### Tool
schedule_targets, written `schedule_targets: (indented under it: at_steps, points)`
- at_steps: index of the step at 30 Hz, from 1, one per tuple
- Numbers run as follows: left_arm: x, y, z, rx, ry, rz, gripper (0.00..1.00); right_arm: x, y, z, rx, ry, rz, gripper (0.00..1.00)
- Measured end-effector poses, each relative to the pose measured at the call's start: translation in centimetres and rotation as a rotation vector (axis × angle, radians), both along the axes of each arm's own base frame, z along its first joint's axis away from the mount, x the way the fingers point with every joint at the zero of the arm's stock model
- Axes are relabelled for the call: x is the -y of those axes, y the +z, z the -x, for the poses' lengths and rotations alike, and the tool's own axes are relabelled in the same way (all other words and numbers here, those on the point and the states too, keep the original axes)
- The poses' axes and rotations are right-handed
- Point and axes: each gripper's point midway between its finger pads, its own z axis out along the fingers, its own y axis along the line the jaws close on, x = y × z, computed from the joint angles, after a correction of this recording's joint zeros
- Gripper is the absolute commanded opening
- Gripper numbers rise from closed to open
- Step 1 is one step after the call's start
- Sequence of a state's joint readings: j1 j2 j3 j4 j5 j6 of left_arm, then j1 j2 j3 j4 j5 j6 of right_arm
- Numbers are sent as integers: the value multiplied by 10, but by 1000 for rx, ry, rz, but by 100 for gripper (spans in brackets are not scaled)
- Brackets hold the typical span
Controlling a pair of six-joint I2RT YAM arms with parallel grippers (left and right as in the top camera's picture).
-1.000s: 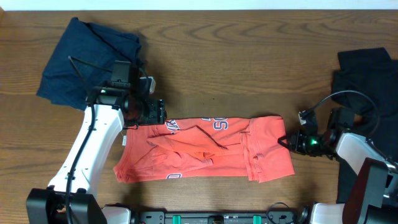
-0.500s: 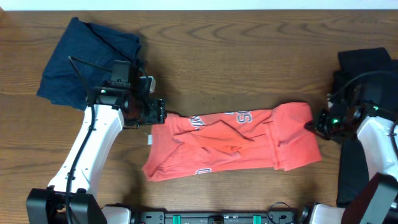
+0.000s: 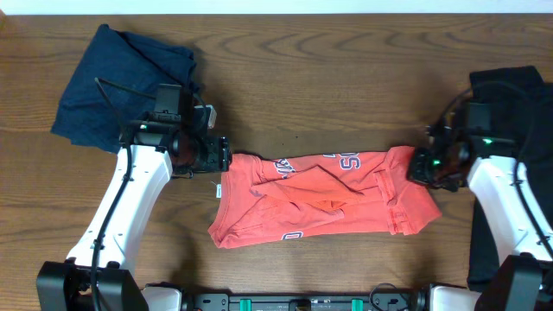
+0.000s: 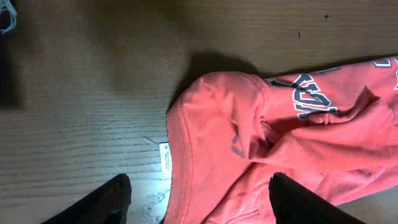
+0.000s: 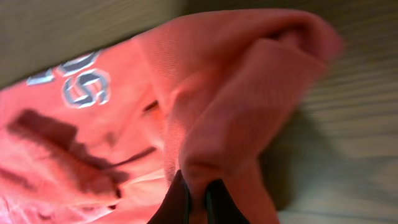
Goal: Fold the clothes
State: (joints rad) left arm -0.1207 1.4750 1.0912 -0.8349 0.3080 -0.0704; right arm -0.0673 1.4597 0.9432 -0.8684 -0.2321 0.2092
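Right hand pinches a bunched fold of coral T-shirt (soft, rumpled).

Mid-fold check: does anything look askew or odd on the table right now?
The red T-shirt lies bunched and slanted, not flat. Only the right claw pinches its edge. The left claw hangs open beside the other end, gripping nothing.

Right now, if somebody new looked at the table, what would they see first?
The bright coral-red T-shirt, crumpled with white letters showing, lies across the middle of the wooden table. The right arm has its jaws pinched shut on the shirt's right end, while the left arm holds its jaws open at the other end. A dark navy garment sits bunched at the far left, and a black garment at the right edge.
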Motion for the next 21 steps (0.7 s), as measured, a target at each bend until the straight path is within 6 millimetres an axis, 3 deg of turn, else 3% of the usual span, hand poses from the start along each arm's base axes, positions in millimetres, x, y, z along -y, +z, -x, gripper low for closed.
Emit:
schedule_targets:
  at_steps: [9, 12, 15, 18, 21]
  points:
    - [0, 0, 0, 1, 0, 0, 72, -79, -1, 18, -16, 207, 33, 1]
    - [0, 0, 0, 1, 0, 1, 72, -92, -2, 24, -13, 240, 74, 2]
    - [0, 0, 0, 1, 0, 0, 72, -104, -2, 26, 7, 250, 116, 13]
    - [0, 0, 0, 1, 0, 0, 72, -117, 0, 20, 58, 257, 120, 15]
    - [0, 0, 0, 1, 0, 0, 72, -130, 4, 10, 114, 232, 101, 42]
